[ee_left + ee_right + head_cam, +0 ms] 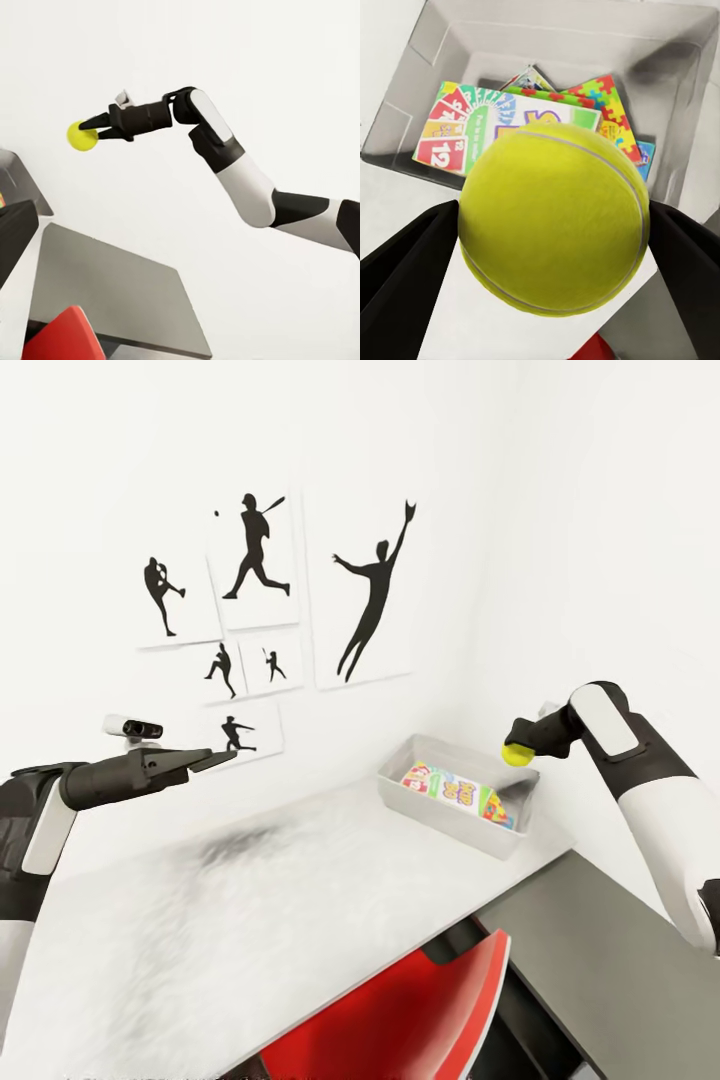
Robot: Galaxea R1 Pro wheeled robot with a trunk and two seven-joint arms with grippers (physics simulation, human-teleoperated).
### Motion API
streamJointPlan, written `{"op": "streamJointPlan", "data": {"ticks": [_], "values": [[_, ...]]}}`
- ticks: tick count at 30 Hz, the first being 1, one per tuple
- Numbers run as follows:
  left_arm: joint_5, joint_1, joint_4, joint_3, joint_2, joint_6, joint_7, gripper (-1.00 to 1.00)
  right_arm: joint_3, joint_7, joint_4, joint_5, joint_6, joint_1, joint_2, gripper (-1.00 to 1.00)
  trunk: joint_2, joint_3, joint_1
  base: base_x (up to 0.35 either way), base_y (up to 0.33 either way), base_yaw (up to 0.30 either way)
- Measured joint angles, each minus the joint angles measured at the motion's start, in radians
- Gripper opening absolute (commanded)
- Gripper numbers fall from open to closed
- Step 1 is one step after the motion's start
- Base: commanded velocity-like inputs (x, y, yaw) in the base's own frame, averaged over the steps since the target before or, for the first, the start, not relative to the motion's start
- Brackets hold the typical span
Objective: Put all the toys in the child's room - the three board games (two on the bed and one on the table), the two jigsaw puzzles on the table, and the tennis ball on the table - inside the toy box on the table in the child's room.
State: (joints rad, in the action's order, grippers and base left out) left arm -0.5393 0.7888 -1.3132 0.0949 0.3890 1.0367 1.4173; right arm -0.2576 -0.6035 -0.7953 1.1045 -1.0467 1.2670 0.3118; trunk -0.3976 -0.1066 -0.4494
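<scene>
The tennis ball (518,754) is a yellow-green ball held in my right gripper (516,748), which is shut on it and hovers just above the right end of the toy box (450,830). In the right wrist view the tennis ball (553,217) sits between the dark fingers (397,277), with the toy box (562,37) below. Inside lie colourful board games (472,127) and a jigsaw puzzle (611,112). My left gripper (225,757) hangs open and empty over the table (250,900), far left of the box. The left wrist view shows the right gripper (88,135) holding the ball (81,136).
The toy box stands at the back right of the light grey top, against the white wall with black sports silhouettes (255,545). A dark grey corner section (610,950) adjoins on the right. A red chair (420,1010) is tucked in at the front edge.
</scene>
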Motion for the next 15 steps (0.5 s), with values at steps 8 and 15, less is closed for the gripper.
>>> {"op": "streamJointPlan", "data": {"ticks": [8, 15], "values": [[0.001, 0.0, -0.001, -0.002, -0.001, 0.0, 0.0, 1.0, -0.002, -0.001, 0.072, -0.004, 0.0, 0.085, 0.003, -1.0, 0.0, -0.013, 0.0, 0.0, 0.0, 0.065], [0.004, 0.0, -0.001, -0.004, -0.001, 0.0, 0.0, 1.0, 0.0, -0.013, 0.158, -0.006, 0.0, 0.11, 0.012, -1.0, 0.0, -0.024, 0.0, 0.0, 0.0, 0.065]]}}
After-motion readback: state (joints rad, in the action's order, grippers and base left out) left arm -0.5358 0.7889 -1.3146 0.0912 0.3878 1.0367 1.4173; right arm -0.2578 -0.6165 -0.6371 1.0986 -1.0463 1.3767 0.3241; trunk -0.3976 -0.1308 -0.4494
